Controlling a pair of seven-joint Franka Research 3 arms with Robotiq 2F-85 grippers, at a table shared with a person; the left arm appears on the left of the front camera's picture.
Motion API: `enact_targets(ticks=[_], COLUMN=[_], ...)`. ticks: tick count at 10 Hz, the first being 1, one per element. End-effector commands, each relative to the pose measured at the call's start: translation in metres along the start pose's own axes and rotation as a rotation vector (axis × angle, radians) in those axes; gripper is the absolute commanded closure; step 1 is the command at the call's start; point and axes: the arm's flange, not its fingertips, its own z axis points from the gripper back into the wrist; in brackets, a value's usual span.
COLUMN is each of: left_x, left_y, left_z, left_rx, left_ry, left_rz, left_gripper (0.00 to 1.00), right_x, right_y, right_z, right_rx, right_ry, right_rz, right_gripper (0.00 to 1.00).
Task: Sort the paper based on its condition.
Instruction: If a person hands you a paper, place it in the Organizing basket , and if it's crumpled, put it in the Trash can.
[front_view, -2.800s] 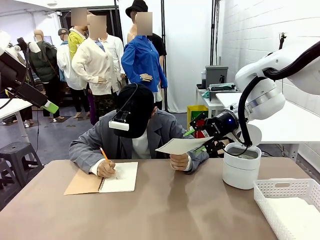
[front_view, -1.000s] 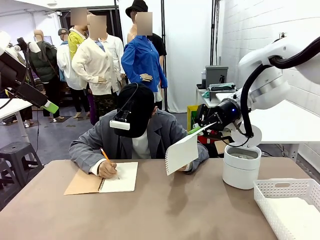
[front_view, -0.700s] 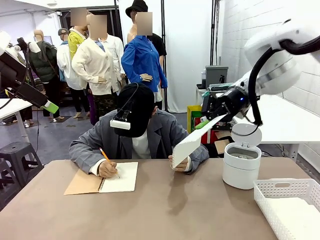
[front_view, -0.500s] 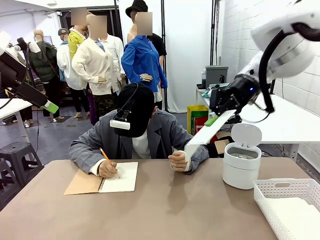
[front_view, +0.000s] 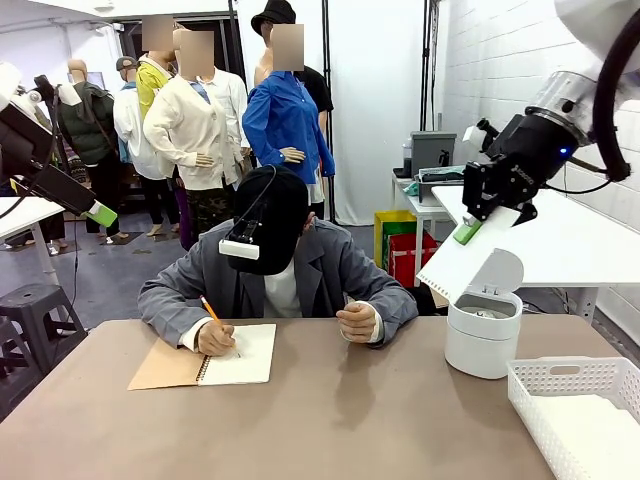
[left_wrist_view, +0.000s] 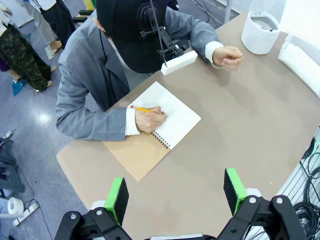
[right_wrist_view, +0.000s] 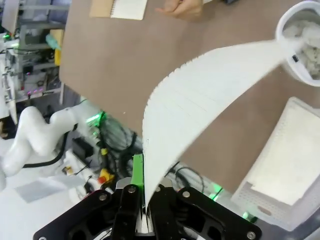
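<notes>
paper (front_view: 452, 268) is in the air, pinched at one edge in the right gripper (front_view: 468, 232), jaws clamped tight on it. single sheet, bowed, not crumpled, one edge ragged with punch holes, sloping down toward picture left from the green pads. right wrist view: paper (right_wrist_view: 200, 95) curves away from the right gripper (right_wrist_view: 142, 197), far corner across the rim of the bin (right_wrist_view: 302, 45), which has crumpled white stuff inside. bin (front_view: 483, 340) stands on the counter (front_view: 350, 420) under the sheet's low end, lid (front_view: 497, 272) flipped up. basket (front_view: 570, 385) near it at the counter's right corner, flat white sheets inside. left gripper (left_wrist_view: 176, 192) spread wide, empty, high over the counter. person's writing hand (left_wrist_view: 149, 119) on the notebook (left_wrist_view: 170, 117) with a pencil (left_wrist_view: 142, 109), other hand (front_view: 358, 322) a fist on the counter
</notes>
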Motion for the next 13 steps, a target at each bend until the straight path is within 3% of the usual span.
enact_targets(ticks=[1, 5, 6, 7, 11, 12, 13], left_x=[0.0, 0.0, 0.0, 0.0, 0.0, 0.0, 0.0], left_y=[0.0, 0.0, 0.0, 0.0, 0.0, 0.0, 0.0], left_z=[0.0, 0.0, 0.0, 0.0, 0.0, 0.0, 0.0], left_rx=[0.001, 0.001, 0.001, 0.001, 0.001, 0.001, 0.001], left_ry=[0.0, 0.0, 0.0, 0.0, 0.0, 0.0, 0.0], left_rz=[-0.003, -0.003, -0.003, -0.003, -0.003, -0.003, -0.003], left_gripper=[0.0, 0.0, 0.0, 0.0, 0.0, 0.0, 0.0], right_x=[-0.015, -0.031, -0.027, -0.03, -0.03, -0.031, -0.036], right_y=[-0.013, -0.037, -0.04, -0.035, -0.035, -0.036, -0.035], right_z=[-0.02, -0.016, -0.011, -0.016, -0.016, -0.015, -0.017], right_rx=[-0.071, -0.272, -0.245, -0.218, -0.218, -0.237, -0.3], right_ry=[-0.088, -0.009, 0.028, -0.024, -0.024, -0.006, 0.006], right_rz=[0.078, 0.031, 0.008, 0.057, 0.057, 0.057, 0.141], right_gripper=[1.0, 1.0, 1.0, 1.0, 1.0, 1.0, 1.0])
